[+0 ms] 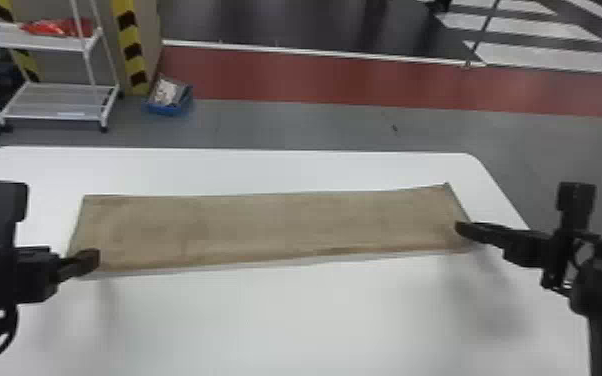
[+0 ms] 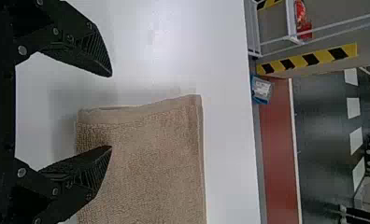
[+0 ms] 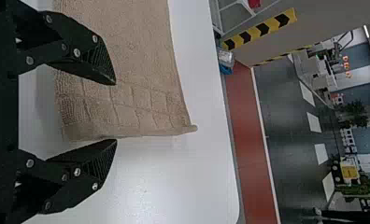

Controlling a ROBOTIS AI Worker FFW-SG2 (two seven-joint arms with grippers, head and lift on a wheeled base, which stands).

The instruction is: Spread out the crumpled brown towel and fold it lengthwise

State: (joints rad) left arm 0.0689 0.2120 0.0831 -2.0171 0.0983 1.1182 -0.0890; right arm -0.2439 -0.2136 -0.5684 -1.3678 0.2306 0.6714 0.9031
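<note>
The brown towel (image 1: 275, 225) lies flat on the white surface (image 1: 315, 320) as one long, narrow strip, its long axis running from the robot's left to its right — crosswise to the way the head looks. It sits nearer the far edge of the surface than the near one, and it points very slightly away from the robot at its right end (the tilt is small, but both long edges show it). Its two short ends face left and right: the left one leans a little, its far corner set inward of its near one, and the right one slants too, with the far corner likewise further in.

The left hand (image 1: 81, 264) is at the towel's left end, by the near corner. Its two black fingers stand wide apart with nothing between them gripped; in the left wrist view one overlaps the cloth and the other shows against the white surface.

The right hand (image 1: 465, 229) is at the opposite short end — also wide open, holding nothing. In the right wrist view the end hem runs between its fingers, and squarish creases mark the cloth just beside that hem.

Beyond the surface, a blue bin (image 1: 169, 100) sits on the floor (image 1: 285, 122) near a white rack (image 1: 60, 90).
</note>
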